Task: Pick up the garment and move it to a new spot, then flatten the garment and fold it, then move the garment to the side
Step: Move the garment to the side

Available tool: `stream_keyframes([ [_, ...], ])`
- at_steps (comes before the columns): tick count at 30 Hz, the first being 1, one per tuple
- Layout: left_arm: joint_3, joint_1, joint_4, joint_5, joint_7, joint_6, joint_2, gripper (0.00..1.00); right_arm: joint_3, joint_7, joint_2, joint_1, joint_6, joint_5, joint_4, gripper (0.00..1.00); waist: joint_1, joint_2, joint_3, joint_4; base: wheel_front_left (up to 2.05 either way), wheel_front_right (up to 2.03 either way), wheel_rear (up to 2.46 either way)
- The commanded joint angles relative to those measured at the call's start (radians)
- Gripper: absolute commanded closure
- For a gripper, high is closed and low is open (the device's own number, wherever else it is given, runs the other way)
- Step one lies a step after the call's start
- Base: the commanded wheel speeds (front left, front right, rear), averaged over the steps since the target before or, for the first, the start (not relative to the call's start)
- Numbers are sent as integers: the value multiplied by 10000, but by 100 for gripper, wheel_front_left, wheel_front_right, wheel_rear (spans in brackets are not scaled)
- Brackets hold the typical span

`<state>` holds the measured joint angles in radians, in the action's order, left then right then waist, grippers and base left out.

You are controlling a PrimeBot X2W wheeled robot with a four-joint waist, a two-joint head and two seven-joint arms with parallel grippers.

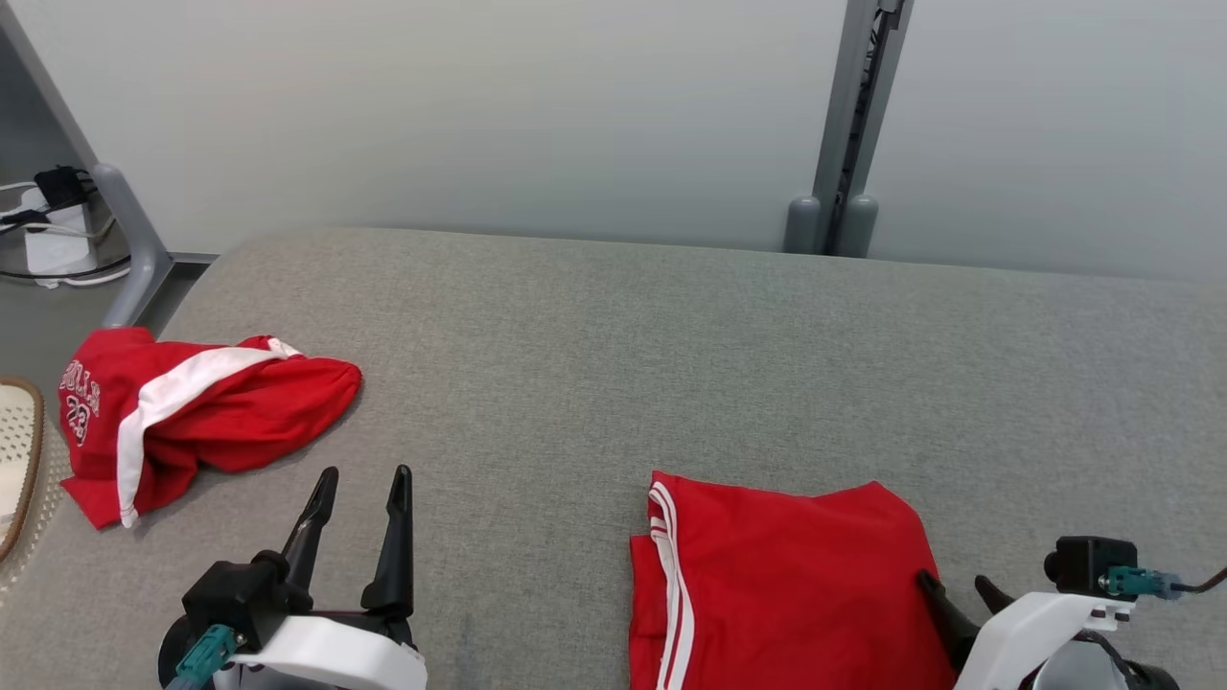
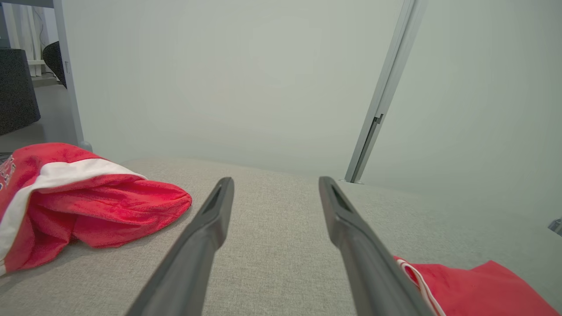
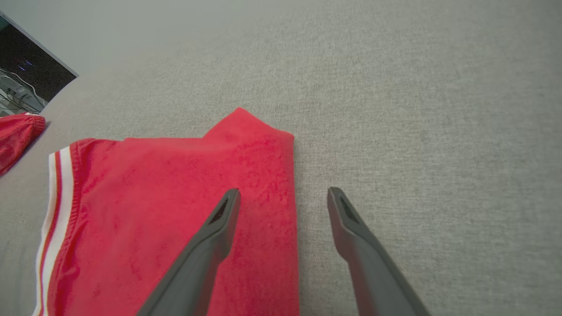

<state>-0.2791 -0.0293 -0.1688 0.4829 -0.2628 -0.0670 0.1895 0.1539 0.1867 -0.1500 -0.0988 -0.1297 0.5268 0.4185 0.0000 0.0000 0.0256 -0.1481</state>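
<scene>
A folded red garment [image 1: 786,585] with white stripes lies flat at the near right of the grey surface; it also shows as the folded garment [image 3: 175,210] and the folded garment [image 2: 478,285]. A second, crumpled red and white garment [image 1: 192,412] with a printed number sits at the near left, seen too as the crumpled garment [image 2: 79,202]. My left gripper [image 1: 364,484] stands open over bare fabric between the two, holding nothing. My right gripper [image 1: 959,580] is open at the folded garment's right edge, one finger [image 3: 219,219] over the cloth, the other beside it.
The grey upholstered surface [image 1: 623,364] stretches back to a pale wall. A grey post [image 1: 848,125] stands behind it at right, a grey tube leg [image 1: 129,240] and cables at far left. A woven basket rim [image 1: 19,460] sits at the left edge.
</scene>
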Motion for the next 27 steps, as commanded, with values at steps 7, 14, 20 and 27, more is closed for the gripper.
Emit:
stream_keyframes([
  [7,-30,-214,-60,5,64,65,117,0,31,604,218,-183,-22,769,1265,0,0,0,40,-481,0,0,0],
  [14,-136,-254,-66,23,126,63,135,0,-25,902,389,-297,-22,1046,2381,0,0,0,45,-688,0,0,0],
  [20,-178,-264,-48,44,167,13,181,0,123,496,296,-634,-22,1254,2315,100,0,0,46,-667,0,0,0],
  [27,-652,-508,257,-106,311,244,15,0,488,9,-383,-1255,-22,1086,1706,100,0,0,-9,-219,0,0,0],
])
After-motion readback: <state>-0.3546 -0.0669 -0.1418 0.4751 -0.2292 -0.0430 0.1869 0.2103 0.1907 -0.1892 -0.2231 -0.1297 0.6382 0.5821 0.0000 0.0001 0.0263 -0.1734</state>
